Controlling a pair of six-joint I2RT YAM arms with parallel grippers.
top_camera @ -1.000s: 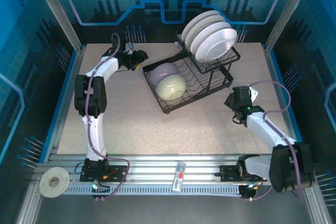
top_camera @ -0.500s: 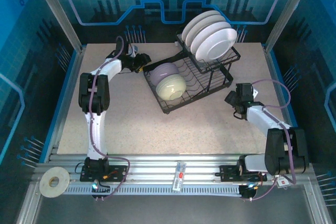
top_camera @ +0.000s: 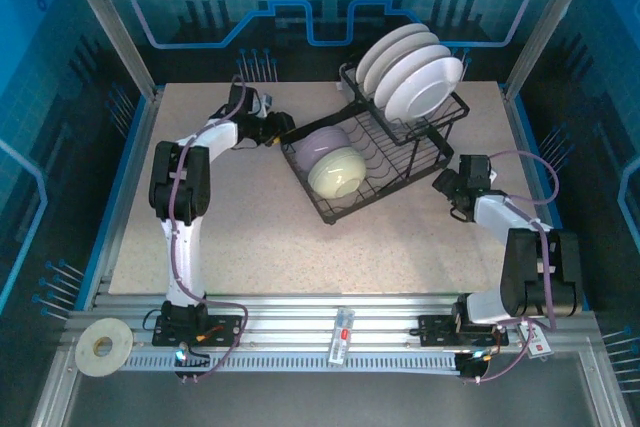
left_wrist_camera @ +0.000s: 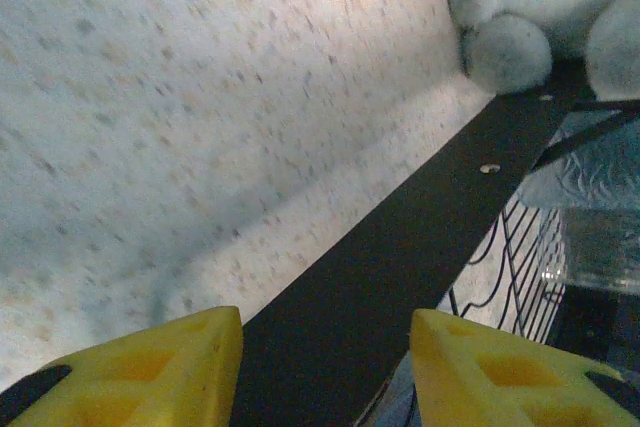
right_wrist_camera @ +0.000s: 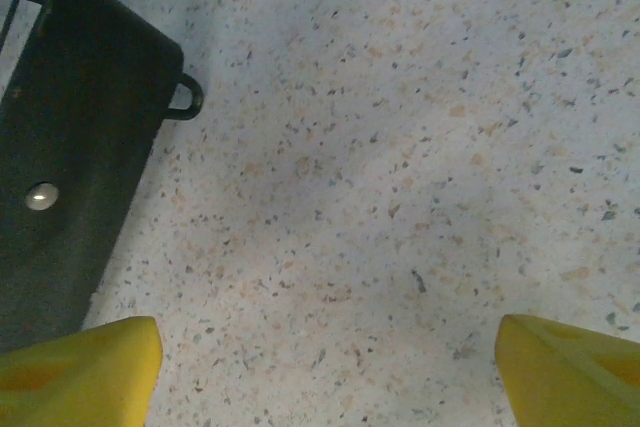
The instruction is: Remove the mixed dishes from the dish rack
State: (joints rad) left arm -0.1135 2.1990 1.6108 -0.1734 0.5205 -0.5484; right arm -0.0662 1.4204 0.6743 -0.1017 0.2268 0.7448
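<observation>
The black wire dish rack (top_camera: 326, 209) stands at the back centre of the table, turned askew. Four white plates (top_camera: 425, 87) lean in its upper slots. A lavender bowl (top_camera: 318, 139) and a pale green bowl (top_camera: 337, 172) lie in its lower basket. My left gripper (top_camera: 283, 128) is at the rack's left corner. In the left wrist view its gripper (left_wrist_camera: 325, 367) is part shut around the rack's flat black bar (left_wrist_camera: 400, 237), with a sliver of gap at the right finger. My right gripper (top_camera: 447, 185) is open and empty over bare table beside the rack's right corner (right_wrist_camera: 70, 177).
Clear plastic (left_wrist_camera: 595, 182) shows inside the rack past the bar. A roll of tape (top_camera: 103, 345) and a small tube (top_camera: 343, 332) lie on the front rail. Blue walls close in the table on three sides.
My left gripper has reached the rack's left corner and narrowed around its bar. The rack has slid right and rotated. The right arm has folded back beside the rack's right corner.
</observation>
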